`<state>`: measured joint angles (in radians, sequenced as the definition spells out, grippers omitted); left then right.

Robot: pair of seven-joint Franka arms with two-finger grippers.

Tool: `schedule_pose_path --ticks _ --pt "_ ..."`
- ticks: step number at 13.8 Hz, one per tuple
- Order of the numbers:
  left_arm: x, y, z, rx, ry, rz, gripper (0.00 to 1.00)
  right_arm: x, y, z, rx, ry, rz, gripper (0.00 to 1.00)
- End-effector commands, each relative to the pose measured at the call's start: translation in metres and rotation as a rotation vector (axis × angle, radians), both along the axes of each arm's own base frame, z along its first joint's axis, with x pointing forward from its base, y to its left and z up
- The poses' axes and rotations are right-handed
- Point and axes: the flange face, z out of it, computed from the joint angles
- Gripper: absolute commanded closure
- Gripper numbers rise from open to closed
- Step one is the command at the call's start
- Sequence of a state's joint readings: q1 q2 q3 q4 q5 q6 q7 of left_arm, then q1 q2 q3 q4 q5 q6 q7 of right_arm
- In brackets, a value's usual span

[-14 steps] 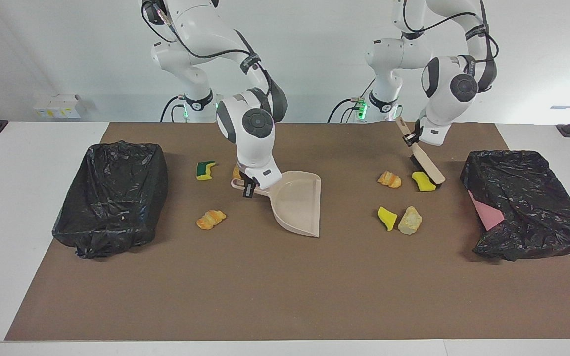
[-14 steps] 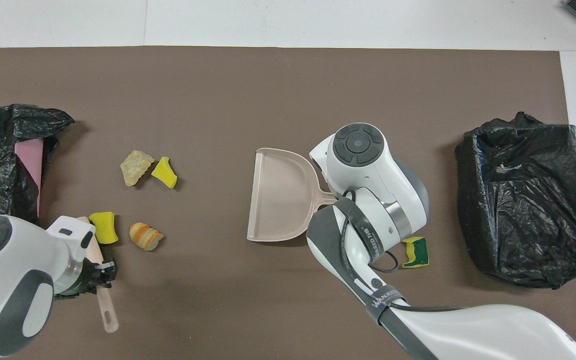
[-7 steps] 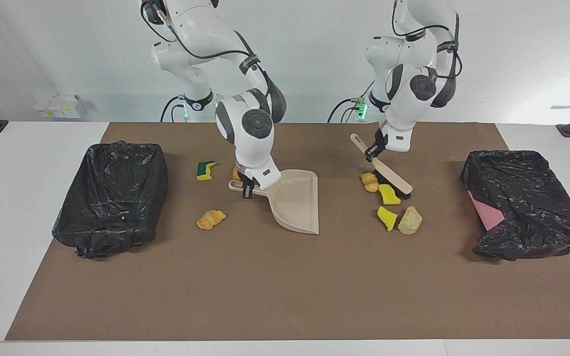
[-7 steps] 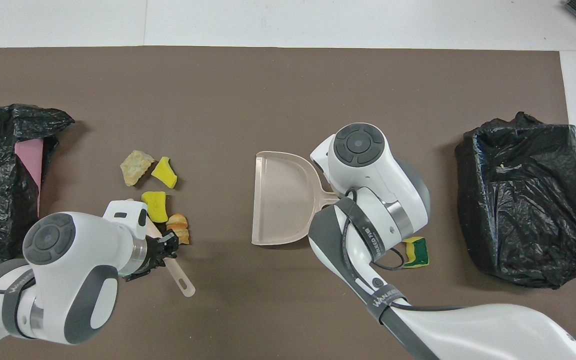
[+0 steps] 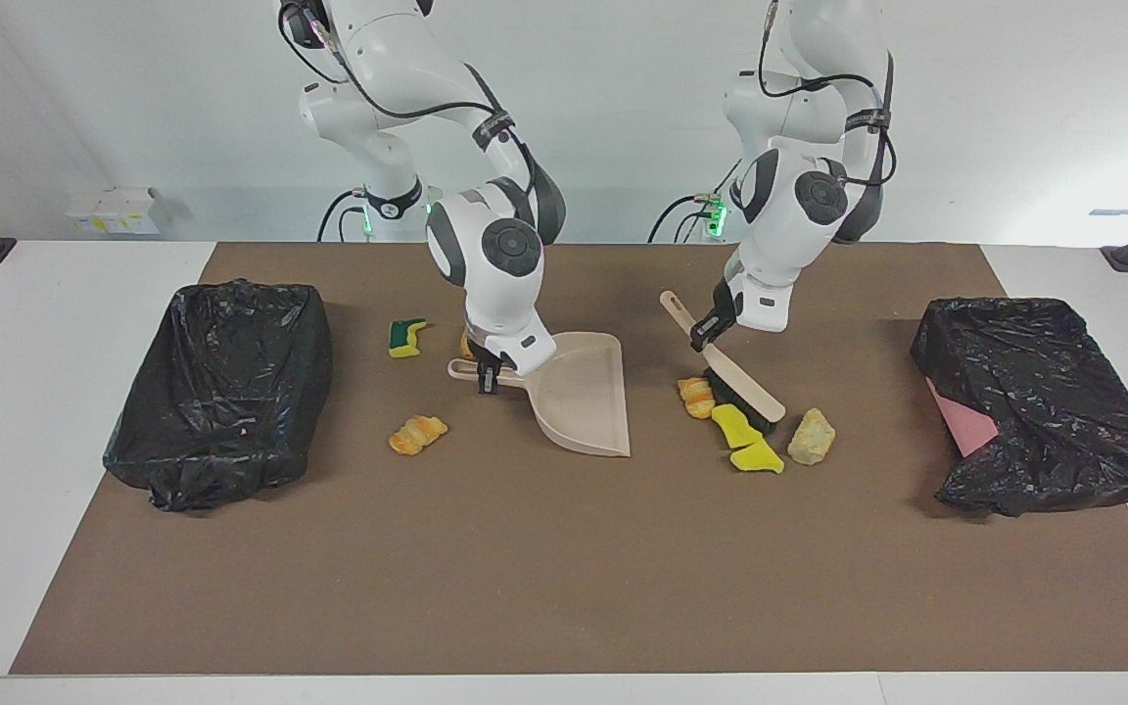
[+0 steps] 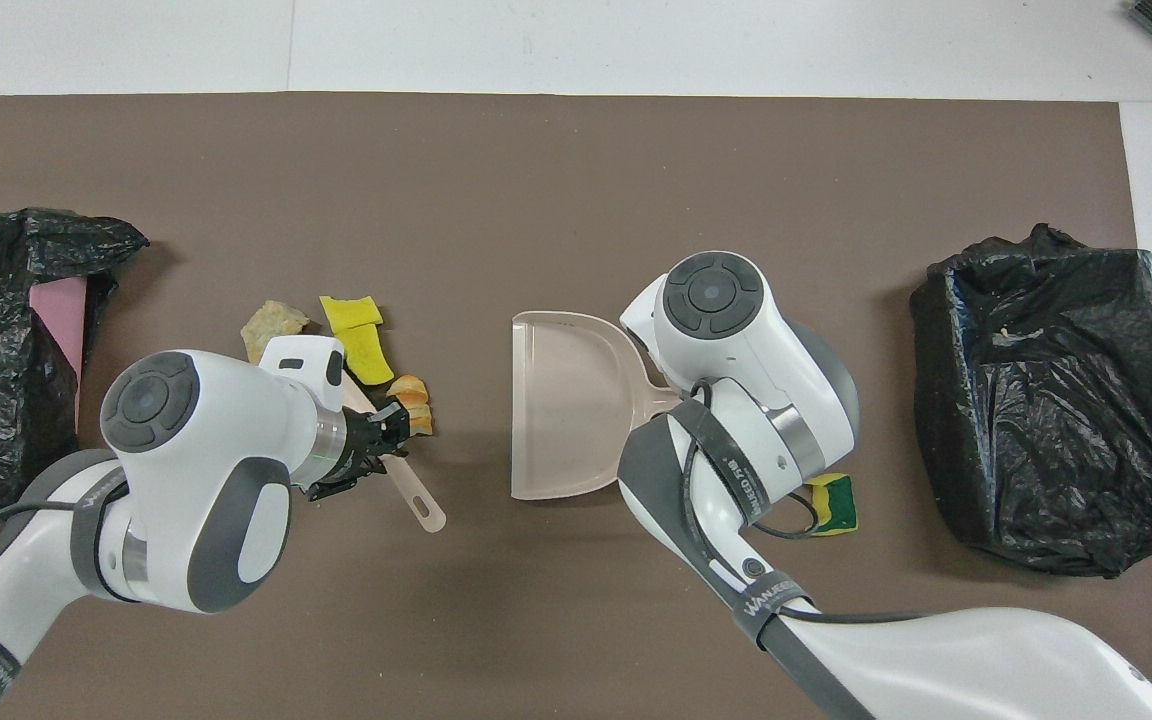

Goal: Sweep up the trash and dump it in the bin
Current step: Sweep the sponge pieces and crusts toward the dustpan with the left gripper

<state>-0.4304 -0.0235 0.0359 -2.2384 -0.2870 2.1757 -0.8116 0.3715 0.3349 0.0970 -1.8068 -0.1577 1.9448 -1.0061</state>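
Swept closer, scraps apparently touch brush clamped by left end effector.

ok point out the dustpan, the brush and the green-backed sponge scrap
dustpan (image 5: 584, 406): facing view, inside of the pan.
brush (image 5: 742, 384): facing view, wooden back of the head.
green-backed sponge scrap (image 5: 406, 337): facing view, middle of the piece.

Both arms bent low, left pincer and right pincer clamped

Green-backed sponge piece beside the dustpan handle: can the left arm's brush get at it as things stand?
Probably not. The green-backed sponge piece lies past the dustpan and right gripper; the left gripper holds the brush toward its own end.
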Motion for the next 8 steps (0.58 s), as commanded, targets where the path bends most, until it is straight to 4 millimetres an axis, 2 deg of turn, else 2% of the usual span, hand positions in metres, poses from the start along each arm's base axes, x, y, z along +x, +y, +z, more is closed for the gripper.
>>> schedule_pose_path --ticks 1,3,4,8 --pt "0.007 0.028 0.041 -0.025 -0.012 -0.051 1.0 -0.005 -0.007 0.001 -0.01 -0.005 0.046 1.0" --pt "0.015 0.047 0.051 0.051 -0.02 -0.127 1.0 -0.006 -0.006 0.001 -0.012 -0.005 0.048 1.0" --pt "0.021 0.065 0.051 0.077 -0.028 -0.161 1.0 -0.006 -0.006 0.001 -0.014 -0.007 0.05 1.0" --pt "0.038 0.159 0.039 0.064 -0.059 -0.301 1.0 -0.01 -0.003 0.003 -0.029 0.002 0.051 1.0"
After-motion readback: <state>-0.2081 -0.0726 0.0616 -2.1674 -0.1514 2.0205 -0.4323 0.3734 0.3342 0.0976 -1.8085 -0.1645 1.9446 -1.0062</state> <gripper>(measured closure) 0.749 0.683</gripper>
